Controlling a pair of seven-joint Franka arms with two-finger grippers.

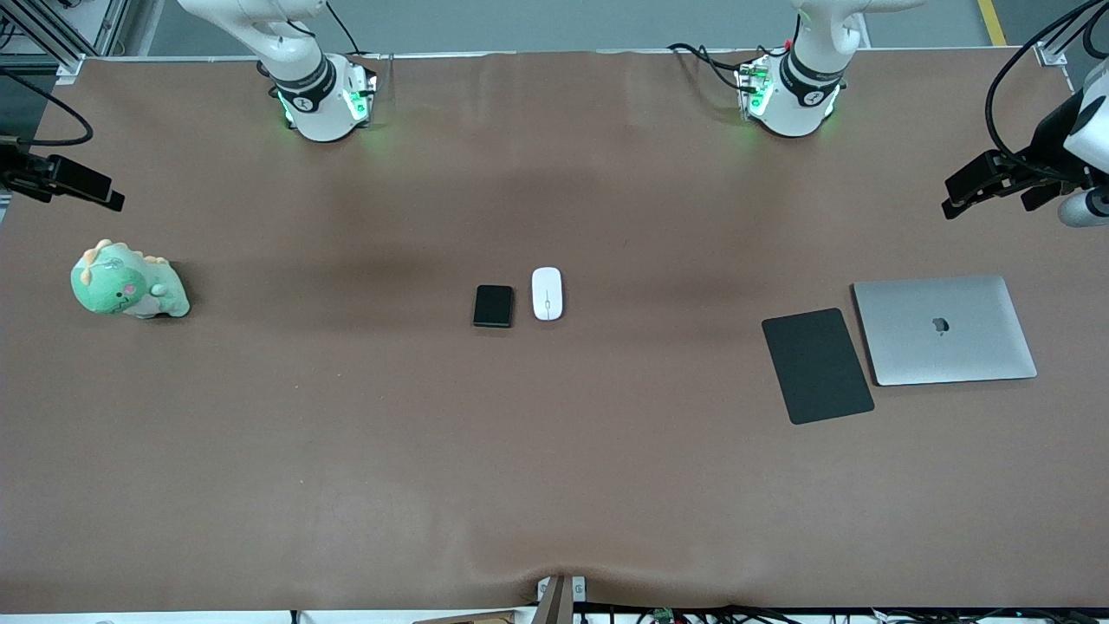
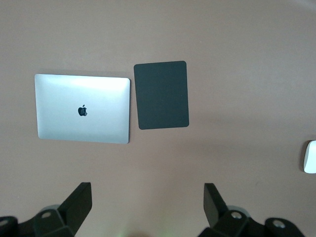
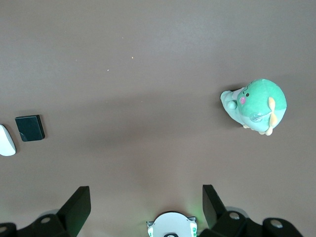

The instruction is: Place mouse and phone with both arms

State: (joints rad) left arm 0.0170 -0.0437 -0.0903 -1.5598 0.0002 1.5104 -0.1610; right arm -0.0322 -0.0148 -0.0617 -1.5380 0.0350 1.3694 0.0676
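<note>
The white mouse (image 1: 547, 293) lies in the middle of the brown table. The black phone (image 1: 494, 306) lies right beside it, toward the right arm's end. Both show at the edge of the right wrist view, the phone (image 3: 30, 128) and the mouse (image 3: 6, 140). A sliver of the mouse (image 2: 310, 157) shows in the left wrist view. My left gripper (image 1: 988, 184) hangs high over the left arm's end of the table, open and empty (image 2: 147, 205). My right gripper (image 1: 78, 184) hangs high over the right arm's end, open and empty (image 3: 146, 205).
A black mouse pad (image 1: 816, 365) and a closed silver laptop (image 1: 943, 329) lie side by side toward the left arm's end. A green plush dinosaur (image 1: 128, 282) sits toward the right arm's end. The right arm's base (image 3: 172, 226) shows between its fingers.
</note>
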